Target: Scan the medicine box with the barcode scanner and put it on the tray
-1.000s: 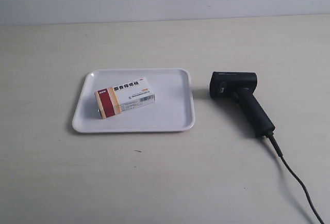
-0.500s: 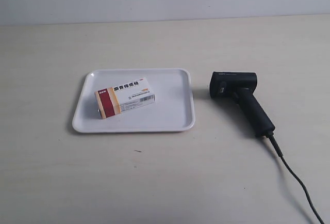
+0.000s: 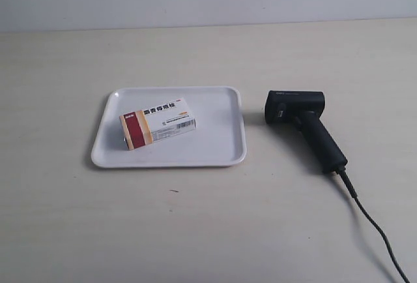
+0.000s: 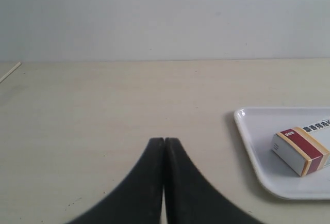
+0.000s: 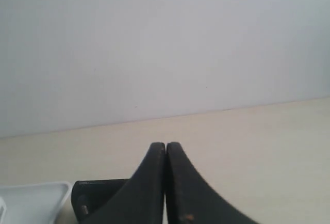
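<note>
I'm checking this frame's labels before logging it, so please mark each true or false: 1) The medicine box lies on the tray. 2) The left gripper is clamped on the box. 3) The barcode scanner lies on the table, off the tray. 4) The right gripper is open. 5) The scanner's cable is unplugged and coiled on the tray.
1) True. The medicine box lies inside the tray.
2) False. The left gripper is shut on nothing, away from the box.
3) True. The barcode scanner lies on the table beside the tray.
4) False. The right gripper has its fingers pressed together.
5) False. The cable runs from the scanner's handle across the table, out of the exterior view.
</note>
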